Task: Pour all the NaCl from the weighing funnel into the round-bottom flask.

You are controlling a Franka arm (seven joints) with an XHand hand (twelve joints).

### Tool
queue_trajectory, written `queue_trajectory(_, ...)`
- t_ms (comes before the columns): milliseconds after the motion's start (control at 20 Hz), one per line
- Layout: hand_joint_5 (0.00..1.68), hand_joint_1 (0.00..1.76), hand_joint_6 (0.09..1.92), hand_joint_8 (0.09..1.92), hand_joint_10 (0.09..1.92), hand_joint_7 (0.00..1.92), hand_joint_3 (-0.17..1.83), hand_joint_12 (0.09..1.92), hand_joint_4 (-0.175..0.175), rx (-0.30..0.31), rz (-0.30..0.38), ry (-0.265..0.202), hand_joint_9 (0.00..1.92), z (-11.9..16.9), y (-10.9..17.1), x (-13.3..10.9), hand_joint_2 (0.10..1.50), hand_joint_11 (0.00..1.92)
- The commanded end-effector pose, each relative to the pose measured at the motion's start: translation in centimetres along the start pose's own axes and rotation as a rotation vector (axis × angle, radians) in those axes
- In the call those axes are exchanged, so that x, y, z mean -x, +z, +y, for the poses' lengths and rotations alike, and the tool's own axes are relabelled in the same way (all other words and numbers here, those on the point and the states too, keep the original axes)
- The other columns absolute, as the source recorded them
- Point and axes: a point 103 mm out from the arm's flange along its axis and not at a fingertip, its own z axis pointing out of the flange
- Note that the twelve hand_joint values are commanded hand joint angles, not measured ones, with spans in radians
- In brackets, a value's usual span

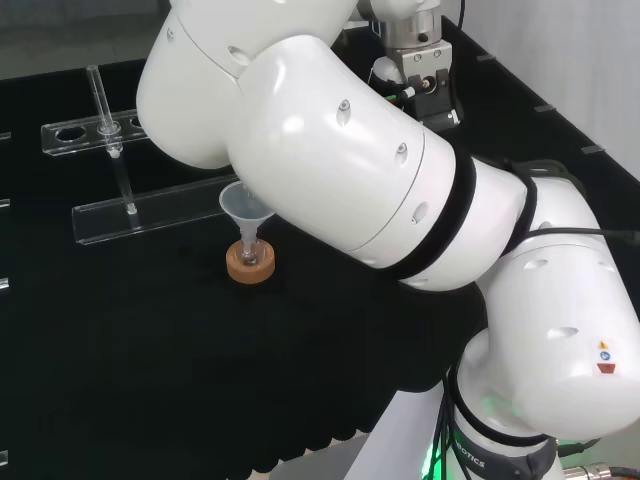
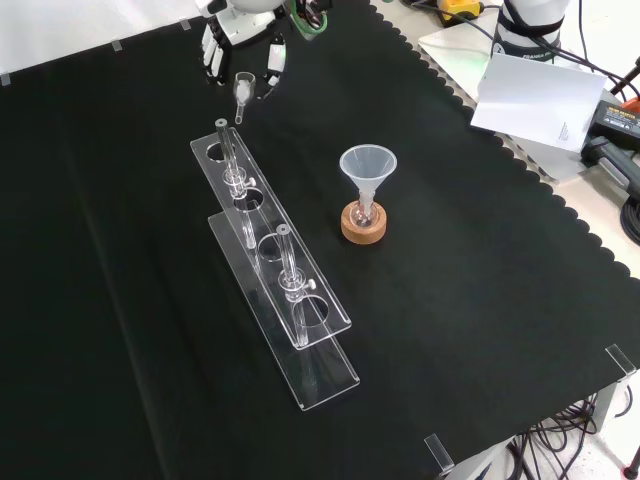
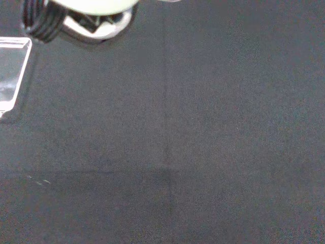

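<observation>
In the front view the black and white hand comes in at the top edge. A small clear weighing funnel hangs just below it between its fingers, cup up and stem down. I cannot make out what the funnel holds. The round-bottom flask sits on a cork ring near the cloth's middle, with a clear plastic funnel in its neck. The hand is well up and left of the flask there. In the head view the plastic funnel and cork ring show left of the arm's links.
A clear two-tier rack with two upright posts runs diagonally left of the flask in the front view; its upper end lies just below the hand. The rack also stands behind the flask in the head view. One rack corner shows in the wrist view.
</observation>
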Motion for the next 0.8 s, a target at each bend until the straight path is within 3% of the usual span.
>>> queue_trajectory(50, 1.23, 1.10, 0.74, 0.59, 0.33, 0.80, 0.60, 1.10, 0.175, 0.017, -0.001, 0.005, 1.08, -1.8, -1.4, -0.5, 0.70, 0.86)
queue_trajectory(800, 1.23, 1.10, 0.73, 0.58, 0.33, 0.80, 0.61, 1.09, 0.175, 0.045, -0.006, -0.015, 1.09, -8.0, -4.0, -3.2, 0.70, 0.86)
